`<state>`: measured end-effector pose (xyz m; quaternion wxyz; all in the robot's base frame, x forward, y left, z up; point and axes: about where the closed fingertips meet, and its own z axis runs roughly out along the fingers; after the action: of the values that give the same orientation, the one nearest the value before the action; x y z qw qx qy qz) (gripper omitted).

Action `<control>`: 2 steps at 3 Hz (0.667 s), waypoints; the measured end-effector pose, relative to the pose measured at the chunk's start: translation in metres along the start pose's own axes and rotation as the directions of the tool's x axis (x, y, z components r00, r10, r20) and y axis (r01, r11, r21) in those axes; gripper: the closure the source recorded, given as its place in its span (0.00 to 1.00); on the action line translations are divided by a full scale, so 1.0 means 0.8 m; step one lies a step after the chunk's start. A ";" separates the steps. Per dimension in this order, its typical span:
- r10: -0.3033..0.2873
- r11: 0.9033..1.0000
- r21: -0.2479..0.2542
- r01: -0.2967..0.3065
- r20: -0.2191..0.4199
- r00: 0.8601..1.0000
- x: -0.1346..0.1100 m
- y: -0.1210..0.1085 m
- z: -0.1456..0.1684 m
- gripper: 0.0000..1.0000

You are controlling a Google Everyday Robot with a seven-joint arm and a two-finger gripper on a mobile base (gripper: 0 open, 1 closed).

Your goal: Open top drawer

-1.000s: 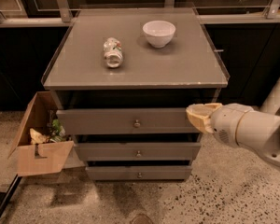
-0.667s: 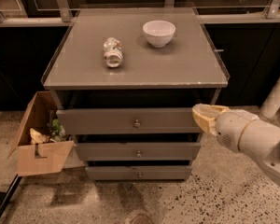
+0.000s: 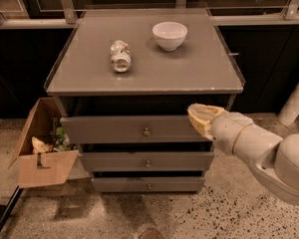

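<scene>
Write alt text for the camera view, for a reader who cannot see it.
A robot arm's claw sits at the right end of the grey top drawer, well right of its centre knob. On the cabinet top are a can on its side and a white bowl; an open cardboard box stands on the floor.

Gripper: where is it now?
In the camera view, the gripper is at the right end of the top drawer, well right of its knob.

Pincer (image 3: 203,119) mid-right of view; arm (image 3: 261,151) stretched leftward, roughly level.
</scene>
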<state>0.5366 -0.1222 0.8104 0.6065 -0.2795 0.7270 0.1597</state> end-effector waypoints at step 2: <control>-0.078 0.996 -0.050 0.077 -0.010 0.997 -0.002 0.012 0.036 1.00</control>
<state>0.5540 -0.0977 0.8049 0.6008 -0.3234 0.7149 0.1525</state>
